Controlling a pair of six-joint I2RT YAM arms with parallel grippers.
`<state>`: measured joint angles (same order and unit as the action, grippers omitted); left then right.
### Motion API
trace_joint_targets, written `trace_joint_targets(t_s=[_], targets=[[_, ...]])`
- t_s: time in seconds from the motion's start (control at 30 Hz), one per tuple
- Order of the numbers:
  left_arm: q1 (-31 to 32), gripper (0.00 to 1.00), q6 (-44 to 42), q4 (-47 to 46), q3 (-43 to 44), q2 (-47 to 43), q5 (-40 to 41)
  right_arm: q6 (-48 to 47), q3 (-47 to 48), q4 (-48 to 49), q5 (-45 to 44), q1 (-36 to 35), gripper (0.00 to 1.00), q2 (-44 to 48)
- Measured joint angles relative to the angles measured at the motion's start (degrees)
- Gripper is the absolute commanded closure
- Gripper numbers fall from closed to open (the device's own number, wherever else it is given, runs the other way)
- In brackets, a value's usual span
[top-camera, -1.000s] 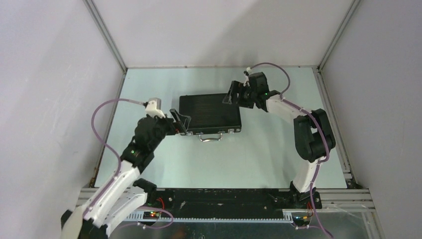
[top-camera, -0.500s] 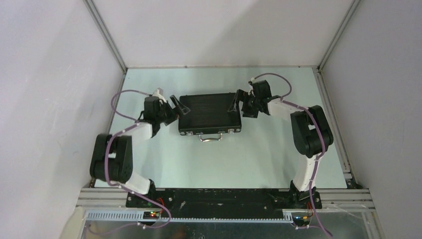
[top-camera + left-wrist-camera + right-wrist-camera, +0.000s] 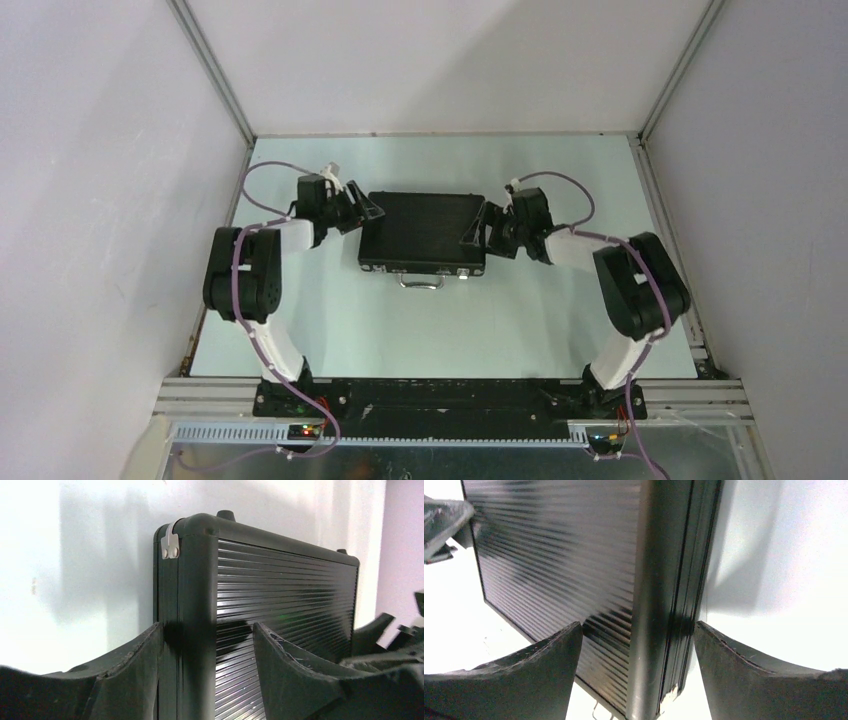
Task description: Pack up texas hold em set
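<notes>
I see the briefcase (image 3: 420, 228) black, lid finely ribbed in parallel lines; handle (image 3: 422, 284) silver. Table (image 3: 500, 320) pale mint. Cables (image 3: 555, 173) purple, arm links (image 3: 575, 243) white and black.

One black briefcase (image 3: 420, 228), one silver handle (image 3: 423, 283), one table (image 3: 520, 325), two arms (image 3: 243, 275), four fingers (image 3: 127, 672).
</notes>
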<state>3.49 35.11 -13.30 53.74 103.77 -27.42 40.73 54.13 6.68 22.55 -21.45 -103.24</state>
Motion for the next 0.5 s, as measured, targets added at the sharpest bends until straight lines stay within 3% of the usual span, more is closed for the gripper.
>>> trace_joint_targets(t_s=[0.1,0.2,0.37,0.5], targets=[[2.2,0.36,-3.0,0.5,0.4,0.0,1.2,0.7,-6.2,0.0,-2.7,-2.2,0.24,6.3],[4.5,0.36,-4.9,0.1,0.4,-0.3,2.5,1.4,-10.5,-1.0,-3.8,-4.0,0.18,11.0],[7.7,0.31,-5.7,-1.0,-1.2,-1.5,4.2,1.2,-13.9,-4.9,-4.9,-4.7,0.16,16.1],[9.5,0.23,-5.7,-0.3,-2.7,-3.4,5.9,0.6,-14.1,-7.1,-3.6,-1.9,0.05,17.2]])
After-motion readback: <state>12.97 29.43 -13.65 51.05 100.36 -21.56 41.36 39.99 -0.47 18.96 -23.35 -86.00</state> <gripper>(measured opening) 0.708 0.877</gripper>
